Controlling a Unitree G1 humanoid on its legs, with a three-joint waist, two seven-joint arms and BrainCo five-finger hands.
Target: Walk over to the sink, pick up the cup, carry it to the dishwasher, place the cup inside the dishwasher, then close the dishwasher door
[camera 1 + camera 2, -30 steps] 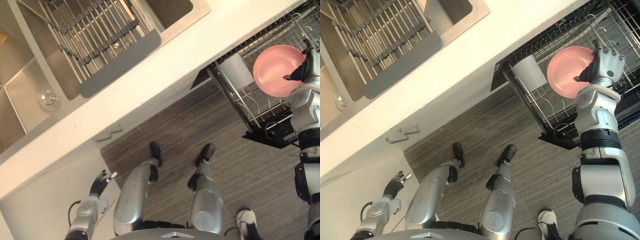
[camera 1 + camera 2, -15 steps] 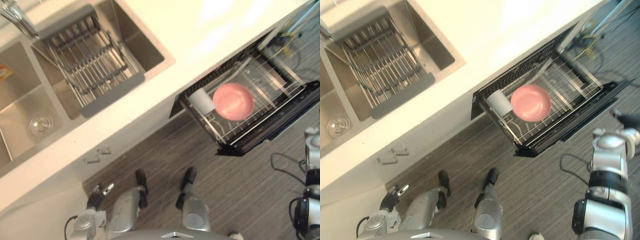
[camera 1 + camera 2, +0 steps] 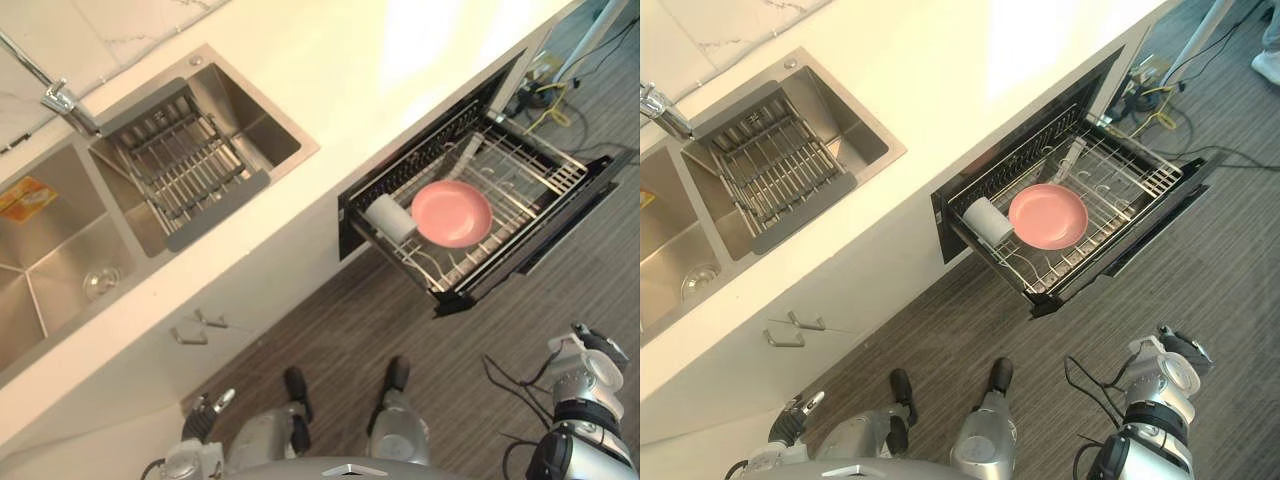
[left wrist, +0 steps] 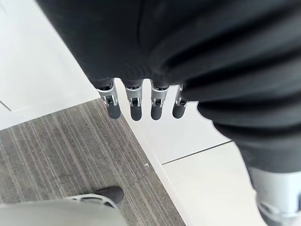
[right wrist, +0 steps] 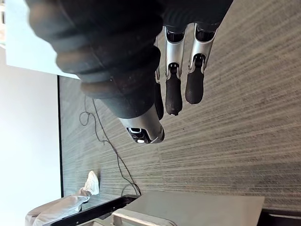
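Note:
A white cup (image 3: 390, 217) lies on its side in the pulled-out dishwasher rack (image 3: 520, 170), next to a pink plate (image 3: 452, 213). The dishwasher door stands open below the counter. My right hand (image 3: 592, 352) hangs low over the floor, well clear of the dishwasher; in its wrist view its fingers (image 5: 173, 96) are bent and hold nothing. My left hand (image 3: 203, 412) hangs by the white cabinet front, its fingers (image 4: 136, 106) straight and empty.
A double steel sink (image 3: 60, 250) with a grey drying rack (image 3: 185, 165) and a faucet (image 3: 60, 100) sits in the counter at the left. Cabinet handles (image 3: 200, 325) are below it. Cables (image 3: 545, 95) lie past the dishwasher. A person's shoe (image 3: 1268, 65) shows at the far right.
The camera has pulled back, showing more counter and floor. My right hand has left the pink plate in the rack, dropped low to the right and curled its fingers. The left hand stays hanging.

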